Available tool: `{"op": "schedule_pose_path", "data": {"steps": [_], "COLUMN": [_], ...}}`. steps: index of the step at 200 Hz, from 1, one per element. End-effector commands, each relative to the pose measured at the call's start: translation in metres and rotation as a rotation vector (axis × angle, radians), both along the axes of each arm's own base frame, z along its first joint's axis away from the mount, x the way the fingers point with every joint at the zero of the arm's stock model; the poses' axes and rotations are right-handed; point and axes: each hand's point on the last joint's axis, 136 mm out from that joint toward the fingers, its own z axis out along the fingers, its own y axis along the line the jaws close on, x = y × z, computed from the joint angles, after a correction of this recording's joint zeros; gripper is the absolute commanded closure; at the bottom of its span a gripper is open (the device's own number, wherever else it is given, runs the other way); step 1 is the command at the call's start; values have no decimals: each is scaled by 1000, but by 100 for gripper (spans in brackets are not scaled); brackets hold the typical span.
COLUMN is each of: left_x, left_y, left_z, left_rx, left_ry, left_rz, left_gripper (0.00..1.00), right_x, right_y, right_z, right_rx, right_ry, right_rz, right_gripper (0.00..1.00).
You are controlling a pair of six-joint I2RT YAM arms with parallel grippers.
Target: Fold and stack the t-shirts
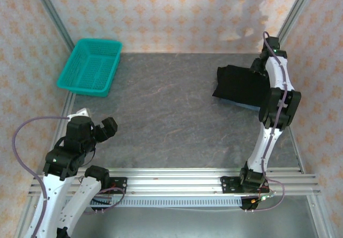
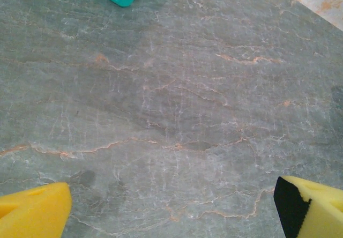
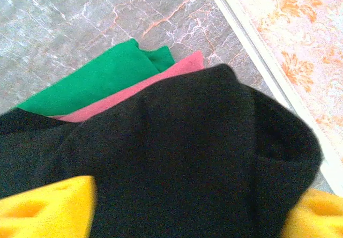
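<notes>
Yellow pads (image 3: 48, 206): the foam-faced fingers of the right tool (image 3: 182, 216) sit in the bottom corners of its wrist view, set wide apart with nothing pinched between them; it hangs open just above the cloth
Black shirt (image 3: 187, 141): a big dark bundle at the far right of the desk (image 1: 171, 114), close to the side wall, lying rumpled on top of the pile with one thick fold rolled over on the wall side
Pink shirt (image 3: 134, 90): a thin strip showing from under the black cloth, pressed flat by it
Green shirt (image 3: 96, 82): folded flat beneath the pink one, its edge poking out on the side away from the wall
Why here: the pile looks gathered in one corner to leave room in the middle for folding
Left tool (image 2: 172, 200): fingers spread wide, holding nothing, raised over bare desk near its own base and well apart from the shirts, apparently kept out of the way
Basket (image 1: 88, 69): teal mesh, far left corner, well apart from the pile
Step in hand: the black shirt appears set on the stack; its lumpy top suggests it may need squaring
</notes>
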Motion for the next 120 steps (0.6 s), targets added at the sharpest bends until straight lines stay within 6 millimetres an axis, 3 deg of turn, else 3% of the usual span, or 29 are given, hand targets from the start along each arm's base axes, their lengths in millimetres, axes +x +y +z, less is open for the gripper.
{"op": "schedule_pose_path", "data": {"steps": [1, 28, 43, 55, 67, 85, 106, 120], "left_x": [-1, 4, 8, 13, 22, 40, 67, 88], "left_y": [5, 5, 10, 17, 25, 40, 53, 55], "left_z": [6, -1, -2, -3, -7, -18, -22, -33], "left_rx": [39, 30, 40, 65, 117, 263, 416, 503], "left_ry": [9, -8, -37, -58, -67, -67, -124, -192], "left_rz": [1, 18, 49, 84, 114, 139, 155, 135], "left_gripper": [2, 2, 2, 2, 1, 0, 0, 0], "right_x": [-2, -47, -81, -110, -137, -168, -190, -195], "right_y": [-8, 3, 19, 38, 57, 75, 79, 73], "right_z": [82, 123, 134, 131, 113, 59, 5, -14], "right_rx": [-77, -101, -66, 0, 61, 117, 82, 44], "right_ry": [-225, -329, -380, -433, -476, -530, -572, -584], "right_rz": [-39, -18, 7, 35, 74, 92, 89, 44], "right_gripper": [1, 1, 1, 1, 1, 1, 1, 1]}}
